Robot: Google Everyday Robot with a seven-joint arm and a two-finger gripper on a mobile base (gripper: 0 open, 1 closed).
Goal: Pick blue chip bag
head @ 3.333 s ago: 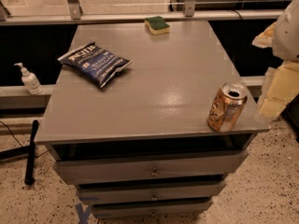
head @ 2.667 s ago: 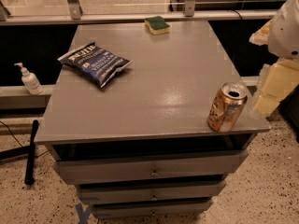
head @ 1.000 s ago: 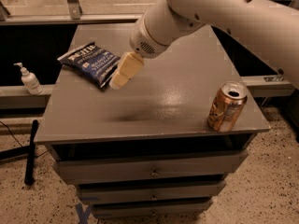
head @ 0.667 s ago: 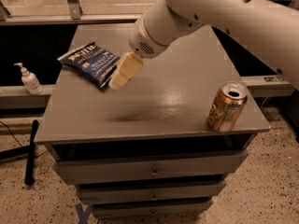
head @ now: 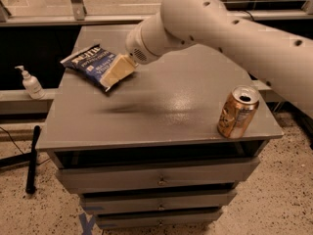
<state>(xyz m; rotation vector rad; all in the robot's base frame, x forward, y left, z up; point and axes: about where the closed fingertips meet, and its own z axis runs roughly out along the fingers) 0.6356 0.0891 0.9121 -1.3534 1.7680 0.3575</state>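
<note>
The blue chip bag (head: 88, 62) lies flat on the grey table top (head: 161, 111) at the back left, dark navy with a white top band and white lettering. My gripper (head: 116, 70) reaches in from the right on a thick white arm. Its cream-coloured fingers hang over the bag's right edge, just above it, and cover part of the bag.
An orange-gold soda can (head: 237, 112) stands upright near the table's front right corner. A hand-sanitiser pump bottle (head: 31, 82) stands on a ledge left of the table. Drawers fill the table's front. The arm hides the table's back middle.
The arm swung in from the right edge across the table. In the last second the gripper has moved further left, from beside the bag to over its right edge.
</note>
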